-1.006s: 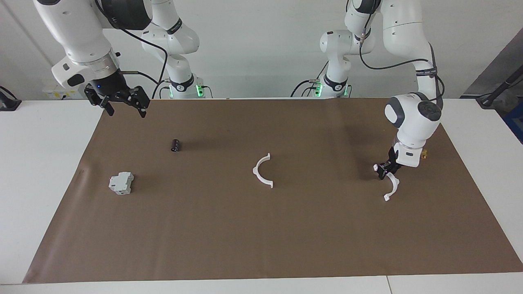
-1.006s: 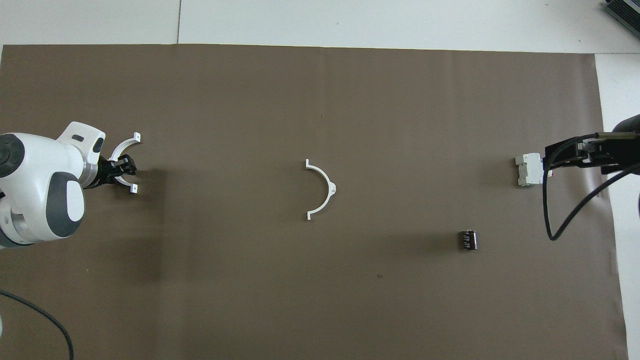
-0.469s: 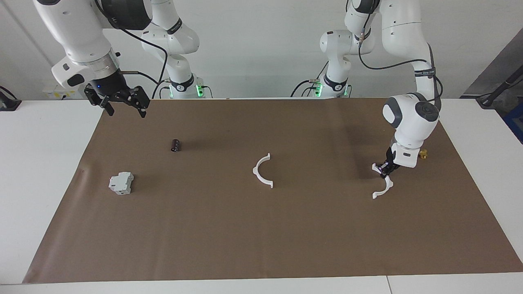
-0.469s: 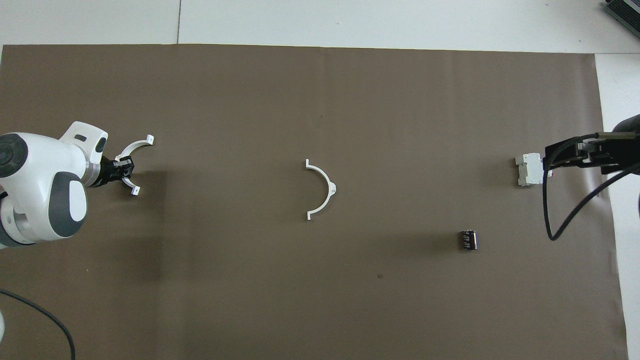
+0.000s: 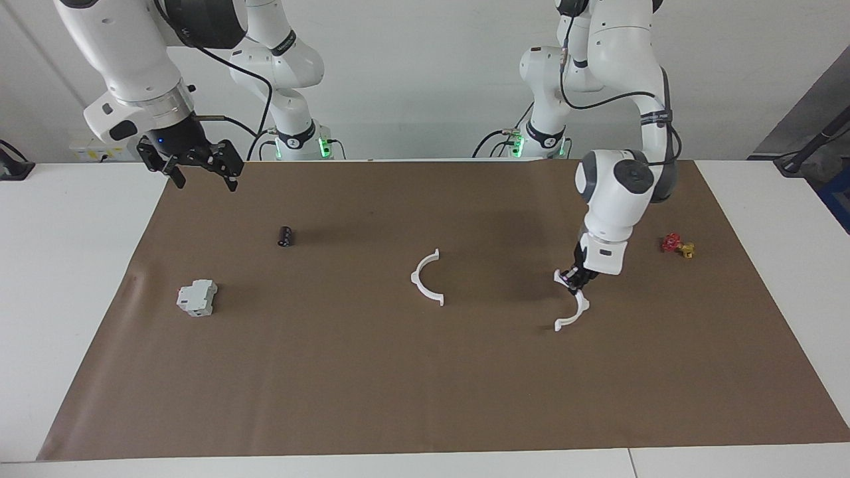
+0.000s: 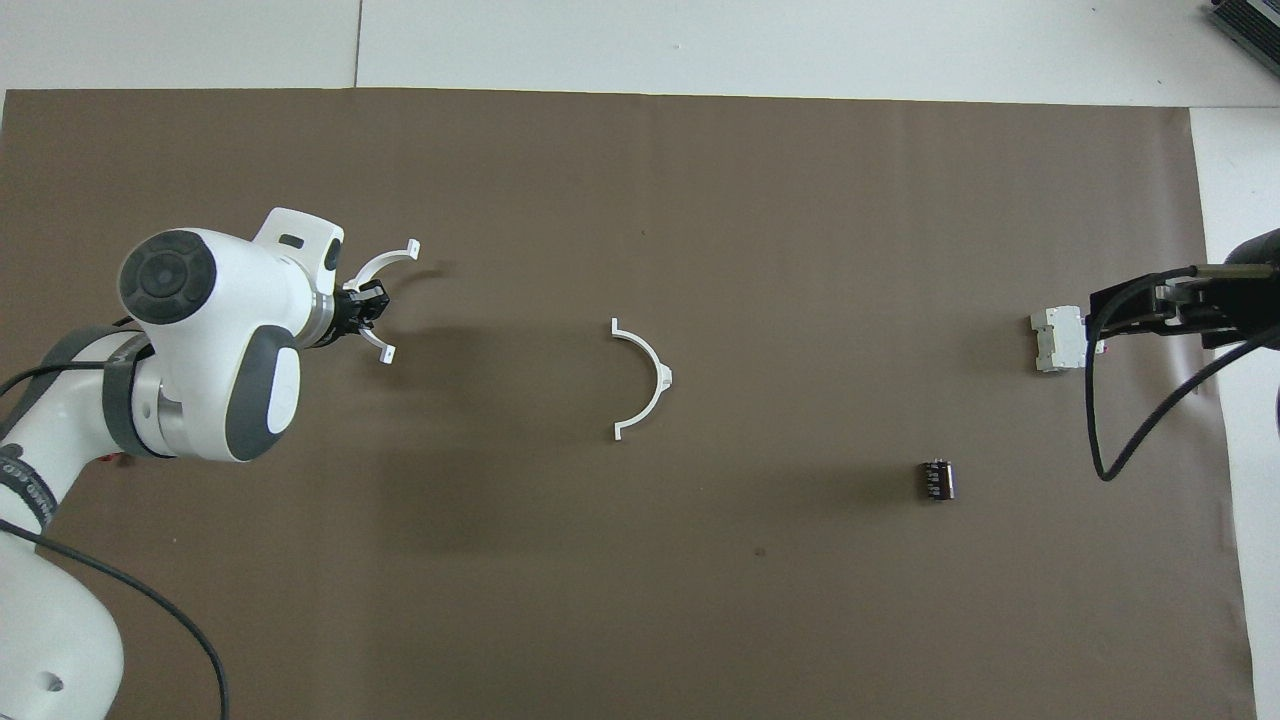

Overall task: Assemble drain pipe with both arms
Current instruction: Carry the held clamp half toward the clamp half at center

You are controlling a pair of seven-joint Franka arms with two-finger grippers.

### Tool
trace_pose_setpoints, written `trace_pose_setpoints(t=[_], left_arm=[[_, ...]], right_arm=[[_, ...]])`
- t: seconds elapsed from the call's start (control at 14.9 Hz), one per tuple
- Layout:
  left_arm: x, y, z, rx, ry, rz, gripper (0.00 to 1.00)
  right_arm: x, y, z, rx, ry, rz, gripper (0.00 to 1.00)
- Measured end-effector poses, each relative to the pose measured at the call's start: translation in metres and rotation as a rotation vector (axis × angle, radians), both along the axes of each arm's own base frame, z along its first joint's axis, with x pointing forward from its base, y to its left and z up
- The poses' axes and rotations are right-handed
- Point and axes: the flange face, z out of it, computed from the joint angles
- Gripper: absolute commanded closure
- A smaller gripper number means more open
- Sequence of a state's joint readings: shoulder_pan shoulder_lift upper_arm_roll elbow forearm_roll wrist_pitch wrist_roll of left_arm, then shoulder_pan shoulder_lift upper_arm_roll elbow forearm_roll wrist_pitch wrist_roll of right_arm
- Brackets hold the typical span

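I have one white half-ring [image 5: 575,307] pinched tight in my left gripper [image 5: 575,281], whose jaws are clamped on the curve between its ends, and it hangs over the brown mat [image 5: 425,372] toward the left arm's end of the counter [image 5: 66,265]. The other half-ring [image 5: 425,278] lies flat on the mat in the middle, well apart from the one I carry. My right gripper [image 5: 199,166] waits high over the mat's edge at the right arm's end, with its jaws apart and nothing in them. To do this step well, I think I should carry my piece slowly toward the middle and turn it so its open side faces the open side of the piece lying down. Then the little tabs at the ends can meet. I should keep it low and level, because a thin curved piece can slip or twist in the jaws. The right gripper will likely need to come and hold the middle piece so it does not slide. Both halves are thin, smooth, hard-looking plastic, each like half a hoop. The mat looks flat and dull, like paper. A small grey-white boxy block [image 5: 197,297], a little dark barrel shape [image 5: 285,236] and a tiny red-and-yellow valve [image 5: 678,245] sit off to the sides, out of my way
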State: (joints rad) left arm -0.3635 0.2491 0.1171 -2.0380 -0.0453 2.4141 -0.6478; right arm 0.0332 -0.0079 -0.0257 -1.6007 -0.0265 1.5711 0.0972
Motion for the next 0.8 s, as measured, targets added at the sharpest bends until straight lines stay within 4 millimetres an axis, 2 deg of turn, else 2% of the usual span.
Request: trace_pose_setpoints(t=[0.2,0.47,0.67,0.8], left_arm=[[-0.018,-0.060,0.001,-0.018,0.004,0.039,1.00],[-0.042,-0.115,-0.003,-0.032,0.016,0.079,1.00],[-0.060,-0.156,-0.018,-0.043,0.021,0.139,1.00],[-0.068,-0.174,-0.033,-0.049,0.018,0.174,1.00]], right_arm=[[0.000,0.000,0.000,0.000,0.000,0.000,0.00],[0.000,0.000,0.000,0.000,0.000,0.000,0.00],[0.000,0.000,0.000,0.000,0.000,0.000,0.00],[0.000,0.000,0.000,0.000,0.000,0.000,0.00]])
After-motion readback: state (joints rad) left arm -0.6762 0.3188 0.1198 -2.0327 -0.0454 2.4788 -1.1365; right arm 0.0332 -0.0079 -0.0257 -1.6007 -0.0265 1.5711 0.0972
